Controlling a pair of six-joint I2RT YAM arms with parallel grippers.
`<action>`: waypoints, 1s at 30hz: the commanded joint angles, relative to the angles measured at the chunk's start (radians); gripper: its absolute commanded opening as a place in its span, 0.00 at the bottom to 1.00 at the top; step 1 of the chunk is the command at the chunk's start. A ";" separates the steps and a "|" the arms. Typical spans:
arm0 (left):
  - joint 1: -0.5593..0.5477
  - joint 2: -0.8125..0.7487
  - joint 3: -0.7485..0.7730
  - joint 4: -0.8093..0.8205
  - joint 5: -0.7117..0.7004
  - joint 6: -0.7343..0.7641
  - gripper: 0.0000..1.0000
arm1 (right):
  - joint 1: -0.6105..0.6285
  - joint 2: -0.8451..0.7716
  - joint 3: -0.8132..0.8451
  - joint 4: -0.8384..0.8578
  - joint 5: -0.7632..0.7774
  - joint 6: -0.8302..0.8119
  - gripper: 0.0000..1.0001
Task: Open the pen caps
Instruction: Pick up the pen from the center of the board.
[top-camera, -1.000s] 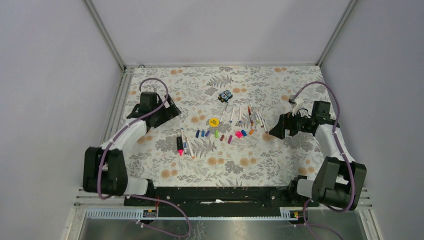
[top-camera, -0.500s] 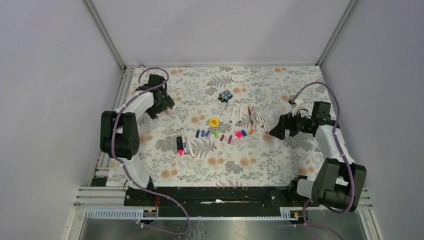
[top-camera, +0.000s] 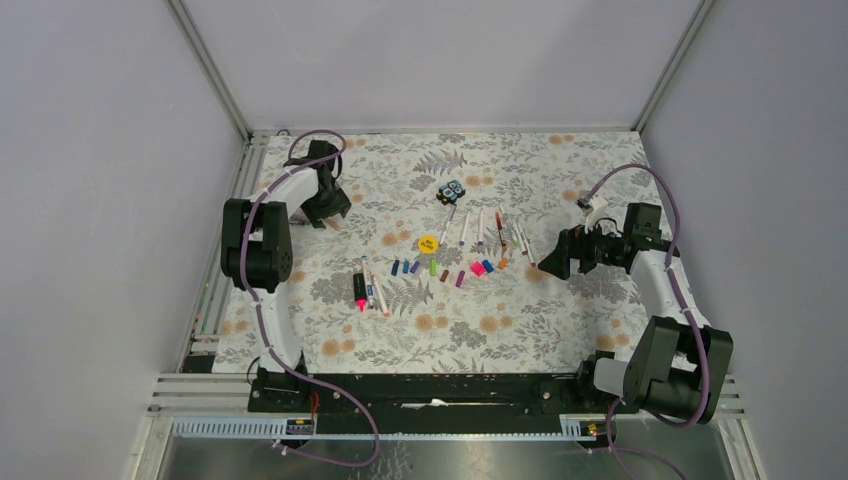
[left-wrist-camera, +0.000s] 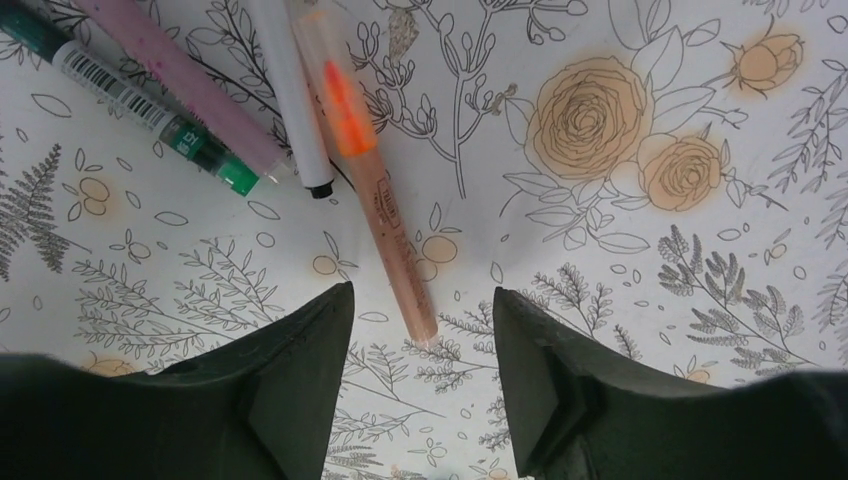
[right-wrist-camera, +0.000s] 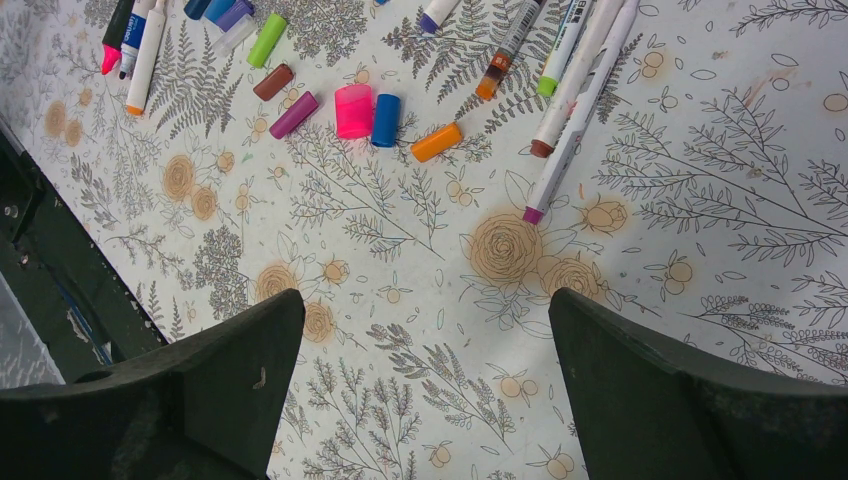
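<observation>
You have pens (top-camera: 480, 230) and pen caps (top-camera: 434, 268) clustered mid-table (top-camera: 450, 340), with more pens near the left edge; the left gripper (left-wrist-camera: 420, 300), its arm folded toward the far-left corner, and the right gripper (right-wrist-camera: 425, 305), near the right edge, both have jaws apart, empty.

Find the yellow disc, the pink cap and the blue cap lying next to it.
yellow disc (top-camera: 428, 243): top view, centre of its flat face.
pink cap (right-wrist-camera: 353, 110): right wrist view, middle of its body.
blue cap (right-wrist-camera: 386, 120): right wrist view, middle of its body.
</observation>
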 joint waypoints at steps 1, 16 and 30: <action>0.004 0.031 0.081 -0.036 -0.029 0.012 0.58 | -0.004 -0.016 -0.001 0.017 -0.017 -0.021 1.00; 0.004 0.098 0.124 -0.083 -0.058 0.028 0.48 | -0.005 -0.014 -0.002 0.017 -0.017 -0.021 1.00; 0.005 0.100 0.124 -0.080 -0.039 0.055 0.15 | -0.007 -0.019 0.002 0.015 -0.019 -0.017 1.00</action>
